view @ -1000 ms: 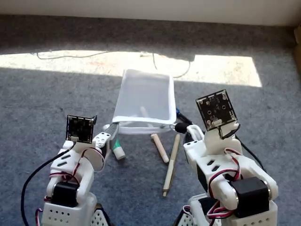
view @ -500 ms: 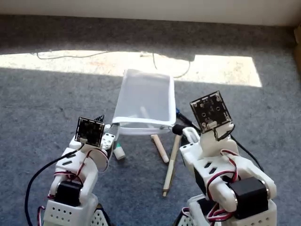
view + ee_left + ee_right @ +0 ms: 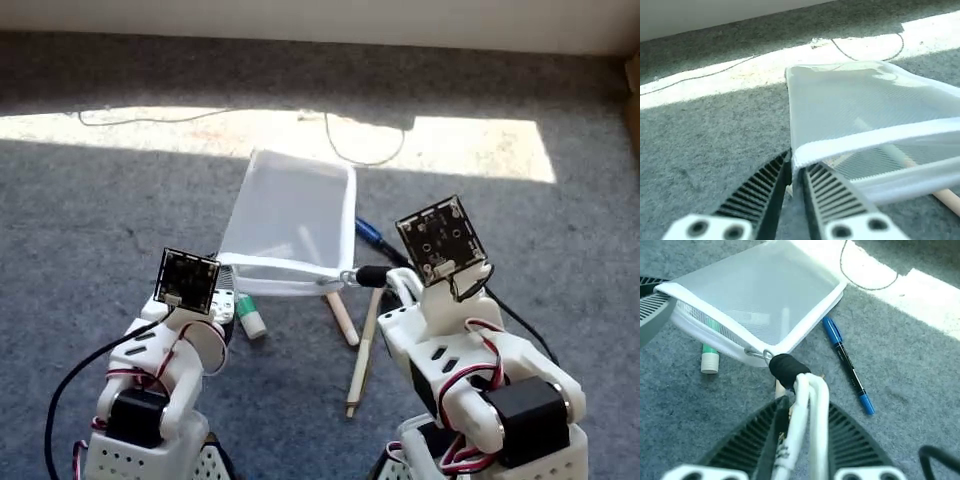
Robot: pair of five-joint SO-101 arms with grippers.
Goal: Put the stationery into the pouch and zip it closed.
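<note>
The white mesh pouch [image 3: 292, 215] has its mouth held up off the carpet, toward the arms. My left gripper [image 3: 796, 172] is shut on the pouch's near corner [image 3: 226, 283]. My right gripper [image 3: 799, 405] is opening around the white pull cord [image 3: 807, 390], whose black knob [image 3: 370, 275] hangs from the zipper ring [image 3: 765, 356]. A pale stick [image 3: 305, 238] shows through the mesh. Outside lie a blue pen [image 3: 847, 365], a green-and-white marker [image 3: 250, 318] and two wooden pencils [image 3: 340, 315], [image 3: 362, 350].
Grey carpet covers the floor, with a sunlit strip [image 3: 480, 150] beyond the pouch. A thin cable [image 3: 345, 150] trails across that strip. A black cable [image 3: 520, 315] runs beside the right arm.
The pouch has slid and swung to the left, uncovering the blue pen. The left gripper closed on the corner, and the right gripper shifted left with the cord.
</note>
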